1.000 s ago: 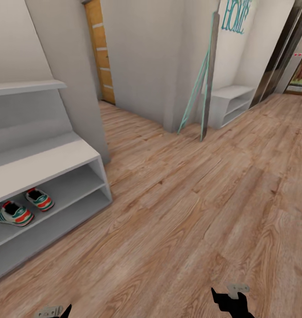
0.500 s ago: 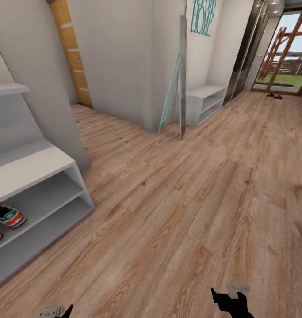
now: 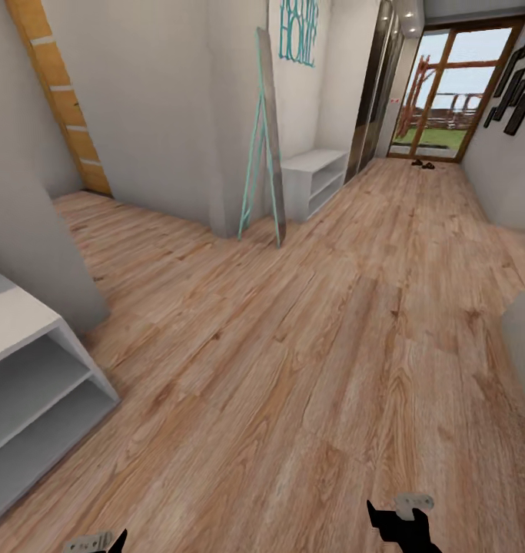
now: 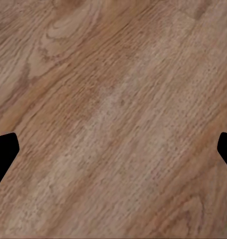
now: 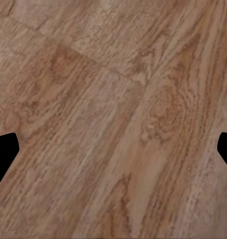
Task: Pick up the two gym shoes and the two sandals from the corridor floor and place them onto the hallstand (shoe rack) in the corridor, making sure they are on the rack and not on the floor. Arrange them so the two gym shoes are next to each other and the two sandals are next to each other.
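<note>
The two sandals (image 3: 423, 163) are small dark shapes on the corridor floor (image 3: 308, 346), far down by the glass door. The right end of the light-grey hallstand (image 3: 31, 384) shows at the left edge, and the part of its two shelf rows in view is bare. The gym shoes are out of view. My left gripper (image 3: 101, 541) and right gripper (image 3: 400, 526) hang low at the front edge of the head view. In the wrist views, the left gripper (image 4: 113, 154) and right gripper (image 5: 113, 154) are open over bare wood planks, holding nothing.
A leaning teal-framed mirror (image 3: 264, 138) stands against the wall corner beside a white two-shelf bench (image 3: 314, 178) under teal lettering. A grey wall corner (image 3: 39, 253) rises beside the hallstand. A grey object edge (image 3: 523, 346) juts in at the right.
The head view has swung right. The hallstand slid to the left edge, the gym shoes on its shelf left the picture, and the sandals by the door came into view. Both grippers hold the same pose.
</note>
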